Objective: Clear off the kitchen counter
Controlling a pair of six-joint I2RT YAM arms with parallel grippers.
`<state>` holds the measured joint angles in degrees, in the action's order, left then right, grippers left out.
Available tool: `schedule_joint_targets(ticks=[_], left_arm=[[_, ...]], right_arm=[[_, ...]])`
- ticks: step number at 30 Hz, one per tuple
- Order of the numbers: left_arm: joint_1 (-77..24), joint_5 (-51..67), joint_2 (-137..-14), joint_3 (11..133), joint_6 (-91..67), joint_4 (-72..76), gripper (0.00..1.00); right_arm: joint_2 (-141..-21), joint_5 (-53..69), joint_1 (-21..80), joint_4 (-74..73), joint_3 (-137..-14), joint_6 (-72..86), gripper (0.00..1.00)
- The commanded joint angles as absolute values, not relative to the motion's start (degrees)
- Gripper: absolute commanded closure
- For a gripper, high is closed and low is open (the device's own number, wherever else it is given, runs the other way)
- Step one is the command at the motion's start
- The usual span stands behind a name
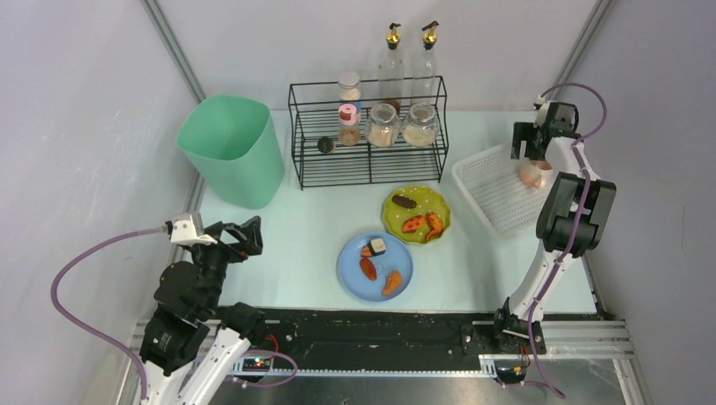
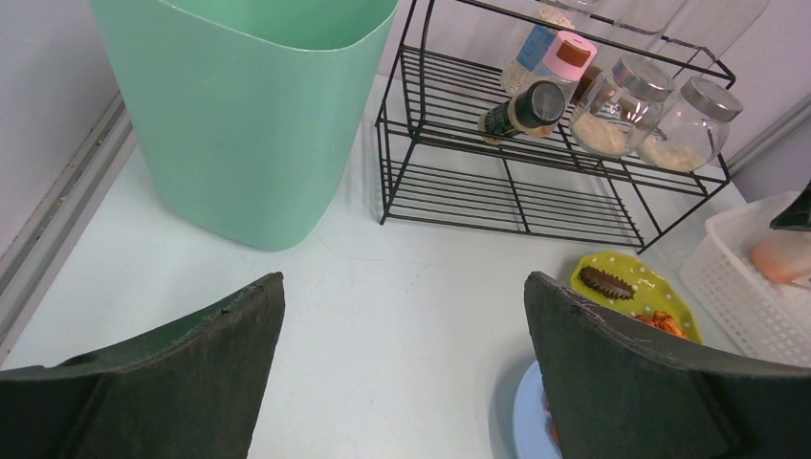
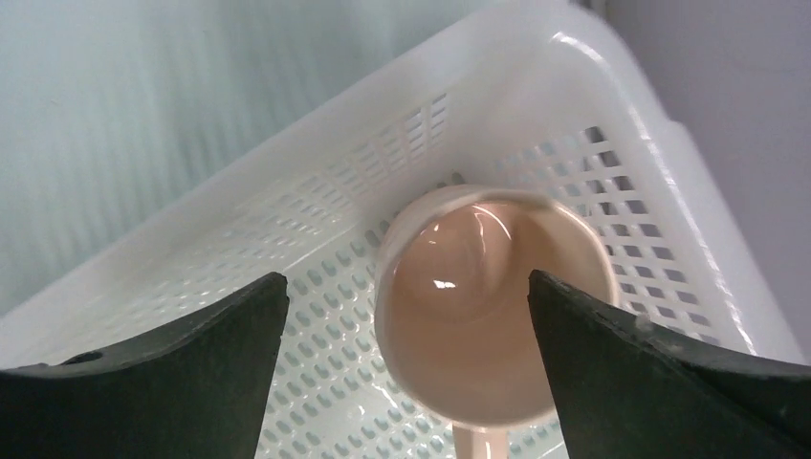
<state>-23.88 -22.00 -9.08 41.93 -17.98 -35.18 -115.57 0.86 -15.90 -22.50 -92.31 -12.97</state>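
The pale mint-white kitchen counter (image 1: 312, 219) holds a blue plate (image 1: 355, 274) and a yellow-green plate (image 1: 397, 221), each with food scraps. A pink cup (image 3: 488, 316) lies in the white slatted basket (image 1: 490, 194) at the right. My right gripper (image 3: 406, 287) is open just above the cup, which sits between the fingers, untouched. In the top view this gripper (image 1: 534, 145) is over the basket's far end. My left gripper (image 2: 402, 287) is open and empty, high over the counter at the near left (image 1: 241, 236).
A green bin (image 1: 230, 150) stands at the back left. A black wire rack (image 1: 367, 139) at the back holds spice jars and a fallen dark bottle (image 2: 521, 110); two oil bottles (image 1: 409, 59) stand behind it.
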Motion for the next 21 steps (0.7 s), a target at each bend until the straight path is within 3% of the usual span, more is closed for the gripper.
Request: schedule_joint_targets(ticks=[1,9,13,19,21], left_arm=[[-24.2,-20.9,-8.6,42.4,-18.0,-33.7,0.02],[-24.3,-20.2,-8.3,42.3,-18.0,-33.7,0.02],[-24.4,-20.7,-8.3,42.3,-18.3,-33.7,0.02],[-24.4,-19.8,-8.6,42.3,-18.0,-33.8,0.02],[-24.5,-20.2,-9.1,42.2,-18.1,-33.8,0.02]], right_arm=[[-107.0,0.1,-14.9,-21.5,-94.9,-9.5,0.01],[-95.4,-7.4,-7.3,-16.0,-88.1,-9.8,0.01],[-88.3,-12.7,-1.4,-12.9,-83.1,-2.7,0.0],[-79.7,-2.0,4.3,-20.0,-80.6,16.6,0.01],[-74.9,-5.2,8.8,-19.0,-75.7,17.0,0.01]])
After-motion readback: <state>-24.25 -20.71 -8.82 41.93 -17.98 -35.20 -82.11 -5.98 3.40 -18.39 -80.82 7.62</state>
